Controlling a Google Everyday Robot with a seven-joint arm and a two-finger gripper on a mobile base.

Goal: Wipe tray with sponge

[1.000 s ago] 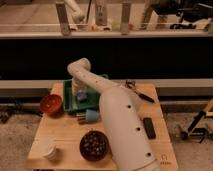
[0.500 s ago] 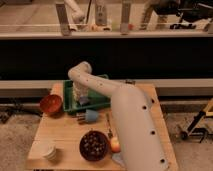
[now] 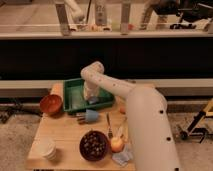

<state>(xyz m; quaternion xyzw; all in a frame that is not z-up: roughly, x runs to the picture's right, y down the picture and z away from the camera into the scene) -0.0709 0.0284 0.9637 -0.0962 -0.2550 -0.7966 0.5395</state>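
Pale wooden bench (image 3: 60,131), flat top, square edges. At 11 o'clock on it, a green plastic tray (image 3: 68,94): rectangular, raised sides, smooth, slightly skewed to the bench edge. Inside the tray, toward its 4 o'clock corner, a small light-blue soft sponge (image 3: 95,101), only partly seen. Directly above the sponge and touching it or nearly so, the tool (image 3: 92,97), pointing down into the tray from a glossy white rounded arm (image 3: 142,125) that bends in from 3 o'clock. The tool is not apart; cannot tell whether it is together or clamped on the sponge.

At 9 o'clock of the tray, just beside its left wall, a round orange-brown bowl (image 3: 51,104). At 6 o'clock of the tray, close to its near wall, a light-blue cup (image 3: 90,116) lying on its side, metallic end toward 9 o'clock. Further toward 6 o'clock, a dark round bowl (image 3: 93,145) with speckled contents, and at 3 o'clock of it a round orange fruit (image 3: 116,145). At 7 o'clock of the bench, a white ribbed cup (image 3: 48,149).

Bare green floor of the tray open toward 9 and 12 o'clock of the tool; right and near walls close by it.
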